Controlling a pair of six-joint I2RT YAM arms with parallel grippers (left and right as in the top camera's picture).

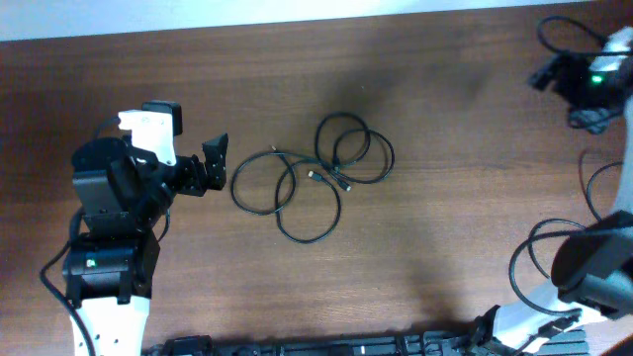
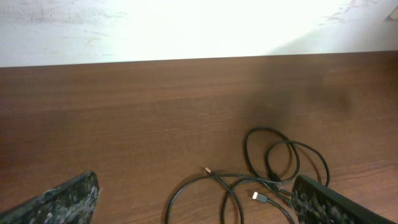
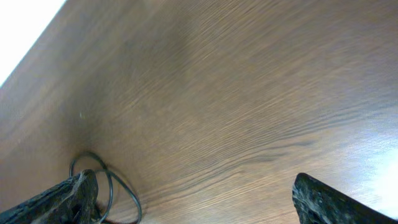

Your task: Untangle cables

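Note:
The cables point(image 1: 293, 173) lie in the middle of the brown table as several overlapping thin black loops with small plug ends. My left gripper point(image 1: 213, 163) is open and empty, just left of the leftmost loop. In the left wrist view the loops and a light metallic plug point(image 2: 260, 196) lie between the spread fingers point(image 2: 196, 202), nearer the right finger. My right gripper point(image 1: 554, 71) is at the far right back corner, well away from the cables. In the right wrist view its fingers point(image 3: 196, 202) are wide apart and empty, with a cable loop point(image 3: 110, 186) beside the left finger.
Thicker black robot wires loop at the right side point(image 1: 534, 257) and at the back right corner point(image 1: 584, 119). A black strip of equipment point(image 1: 326, 346) runs along the front edge. The table's far edge meets a white surface point(image 2: 186, 31).

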